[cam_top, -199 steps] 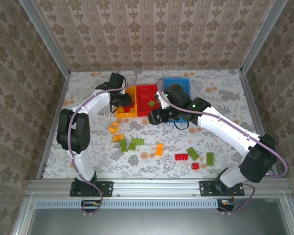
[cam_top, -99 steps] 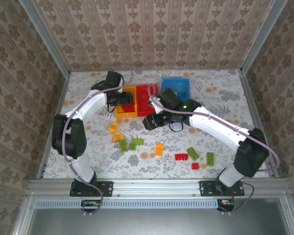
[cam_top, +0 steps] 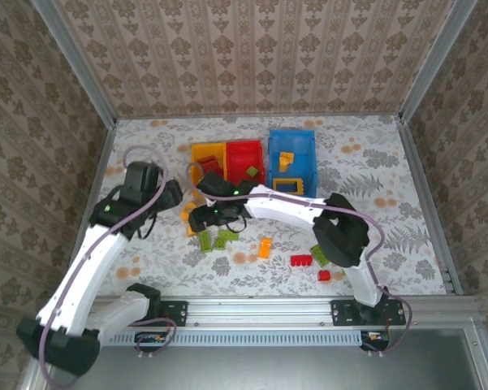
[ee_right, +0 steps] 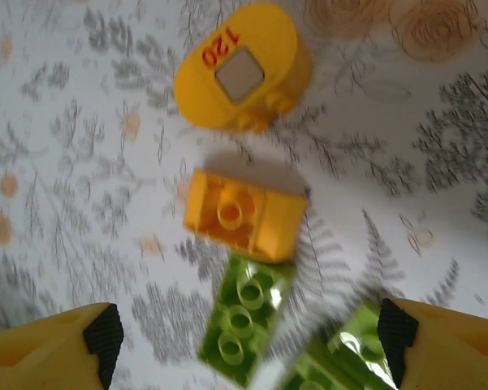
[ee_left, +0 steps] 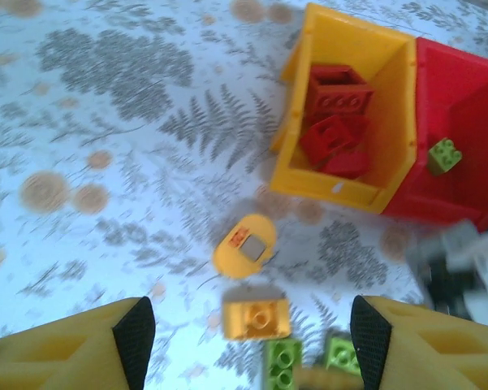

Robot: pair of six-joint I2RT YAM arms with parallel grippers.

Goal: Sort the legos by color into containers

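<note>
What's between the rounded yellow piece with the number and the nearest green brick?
A small orange-yellow brick lies between the rounded yellow piece and the green brick, seen in the right wrist view.

A green lego (ee_right: 341, 356) — blurred — runs off the bottom edge.

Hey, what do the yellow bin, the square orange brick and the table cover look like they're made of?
Yellow bin: moulded plastic, smooth and slightly glossy, judging by its thin, even walls and uniform colour.
Orange brick: hard, glossy plastic, with a round stud, crisp edges and soft highlights.
Table cover: probably a printed sheet with a flat fern pattern and a faint sheen. Vinyl or cloth, I can't tell which.
</note>
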